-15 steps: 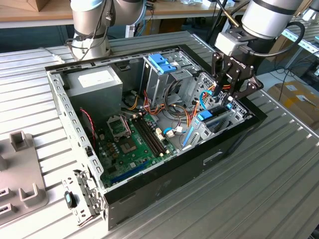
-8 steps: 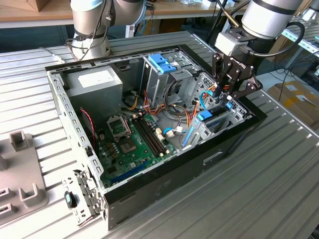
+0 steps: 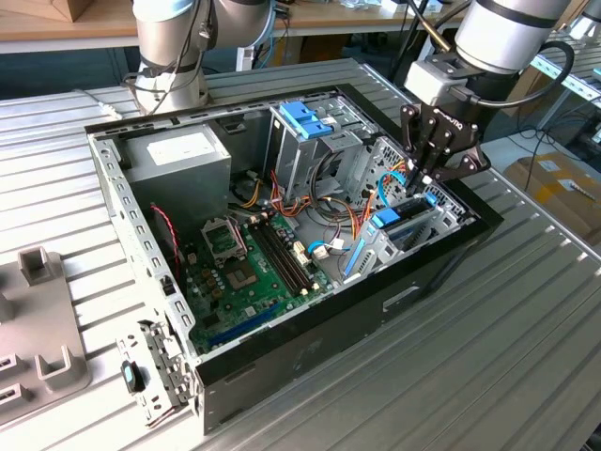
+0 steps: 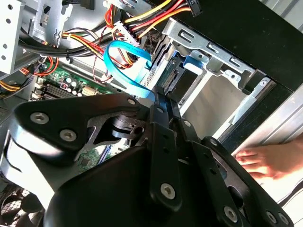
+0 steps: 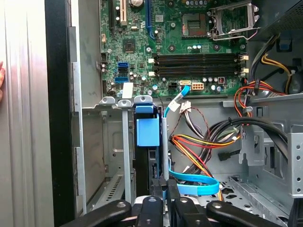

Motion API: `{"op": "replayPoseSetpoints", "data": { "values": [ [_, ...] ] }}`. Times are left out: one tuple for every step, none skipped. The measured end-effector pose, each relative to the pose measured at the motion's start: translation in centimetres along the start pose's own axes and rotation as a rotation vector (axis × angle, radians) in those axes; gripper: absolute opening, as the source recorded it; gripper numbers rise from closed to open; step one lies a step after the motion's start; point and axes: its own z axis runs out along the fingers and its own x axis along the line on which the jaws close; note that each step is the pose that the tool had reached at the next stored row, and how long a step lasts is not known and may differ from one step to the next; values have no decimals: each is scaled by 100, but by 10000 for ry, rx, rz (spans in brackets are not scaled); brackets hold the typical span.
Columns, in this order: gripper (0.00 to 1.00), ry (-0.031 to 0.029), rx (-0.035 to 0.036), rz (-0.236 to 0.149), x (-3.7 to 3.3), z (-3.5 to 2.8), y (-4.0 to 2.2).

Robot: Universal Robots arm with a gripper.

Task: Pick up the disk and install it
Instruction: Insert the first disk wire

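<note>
Your gripper point(image 3: 424, 178) hangs inside the open computer case point(image 3: 441, 252), at its corner on the exterior view's right, with the fingertips down among the drive bays. The disk point(image 3: 402, 218) stands on edge in a slot of the bay rack there, blue frame upward, directly under the fingertips.

In the first wrist view you see the disk point(image 5: 147, 142) edge-on, its blue tab facing the camera, seated between the grey metal bay rails point(image 5: 124, 142). The gripper point(image 5: 164, 187) has its two fingers drawn nearly together, pinching the end of a light blue flat cable.

In the second wrist view the fingers point(image 4: 163, 106) meet at the disk's point(image 4: 177, 78) dark connector end, where the light blue flat cable point(image 4: 124, 66) loops just beside them.

The motherboard point(image 3: 249, 268) lies flat on the case floor, well apart from the gripper. A person's hand point(image 4: 265, 158) rests on the ribbed desk point(image 3: 526, 319) just outside the case wall.
</note>
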Motion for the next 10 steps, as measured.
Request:
{"op": "replayPoseSetpoints", "data": {
  "values": [
    [16,-1,0,0,0,0,1],
    [16,-4,12,-8,1,2,9],
    [16,-7,53,-28,3,2,16],
    [16,-10,98,-50,4,2,19],
    [16,-12,145,-81,5,3,20],
    [16,-13,196,-129,7,3,20],
    [16,-16,234,-178,9,5,20],
    [16,-19,261,-231,13,7,23],
    [16,-19,272,-262,16,8,29],
    [16,-19,280,-298,20,10,39]
  ]
}}
